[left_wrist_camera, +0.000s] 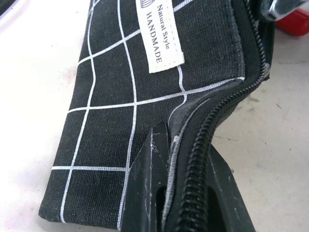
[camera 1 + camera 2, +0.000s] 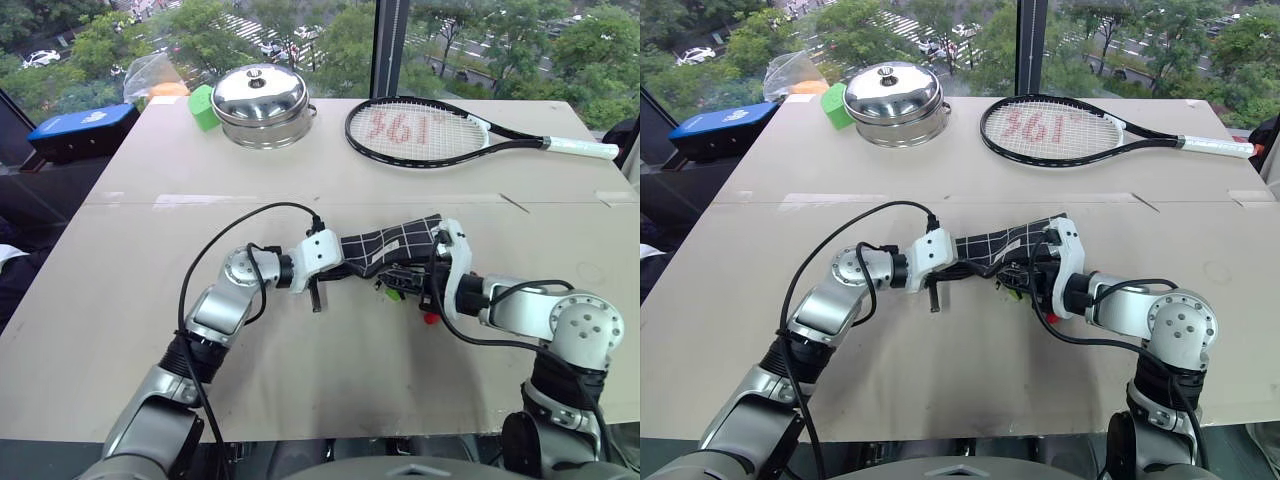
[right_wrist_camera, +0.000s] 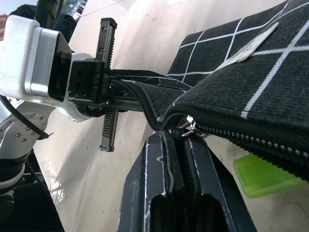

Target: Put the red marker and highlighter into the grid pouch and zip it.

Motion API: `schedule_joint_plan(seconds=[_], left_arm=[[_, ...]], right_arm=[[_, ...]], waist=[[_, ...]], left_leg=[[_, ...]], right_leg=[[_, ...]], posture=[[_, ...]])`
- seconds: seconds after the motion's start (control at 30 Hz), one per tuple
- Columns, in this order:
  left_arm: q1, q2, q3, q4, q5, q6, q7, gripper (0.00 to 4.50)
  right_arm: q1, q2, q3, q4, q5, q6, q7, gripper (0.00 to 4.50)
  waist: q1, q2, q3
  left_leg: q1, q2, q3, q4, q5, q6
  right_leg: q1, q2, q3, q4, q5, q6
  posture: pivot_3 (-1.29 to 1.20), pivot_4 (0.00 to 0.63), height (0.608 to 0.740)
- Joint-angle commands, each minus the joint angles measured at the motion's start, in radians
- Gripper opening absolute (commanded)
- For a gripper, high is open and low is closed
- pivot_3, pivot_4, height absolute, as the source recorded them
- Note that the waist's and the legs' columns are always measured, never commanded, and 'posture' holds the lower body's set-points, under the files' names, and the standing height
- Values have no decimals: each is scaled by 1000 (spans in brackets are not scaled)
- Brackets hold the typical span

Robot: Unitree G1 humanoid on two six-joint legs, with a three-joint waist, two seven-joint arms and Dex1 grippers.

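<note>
The grid pouch (image 2: 385,245), black with white lines and a small white label (image 1: 160,36), hangs just above the table between my two grippers. My left gripper (image 1: 186,150) is shut on the pouch's end, right at the zipper seam. The right gripper (image 3: 176,140) is shut on the pouch's other end, beside the metal zipper pull (image 3: 191,129). Below the pouch's zipper edge a piece of the green highlighter (image 3: 263,174) shows, also as a green spot (image 2: 393,294). The red marker's red end (image 2: 430,319) peeks out under my right gripper; its barrel is hidden.
At the table's far side stand a steel pot with a lid (image 2: 262,105), a green block (image 2: 203,107) and a tennis racket (image 2: 430,130). A blue box (image 2: 85,130) sits off the far left corner. A seam (image 2: 200,200) crosses the tabletop.
</note>
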Motion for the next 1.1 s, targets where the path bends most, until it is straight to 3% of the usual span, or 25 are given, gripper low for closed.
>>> schedule_joint_plan(seconds=[0.03, 0.5, 1.1], left_arm=[[-13, -34, 40, -75, -52, 87, 45, 0], [-5, -78, 94, -193, -173, 331, 97, 0], [5, -53, 75, -229, -173, 353, 122, 0]], right_arm=[[-23, -7, 30, -44, 35, 7, 7, 43], [-17, -100, 110, -49, -99, -71, 25, 43], [-62, -119, 114, -35, -187, -114, 81, 43]], waist=[[1, 0, 0], [0, 0, 0], [1, 0, 0]], left_leg=[[0, 0, 0, 0, 0, 0], [0, 0, 0, 0, 0, 0], [0, 0, 0, 0, 0, 0]], right_leg=[[0, 0, 0, 0, 0, 0], [0, 0, 0, 0, 0, 0], [0, 0, 1, -1, 0, 0]], posture=[[0, 150, 740], [0, 150, 740], [0, 150, 740]])
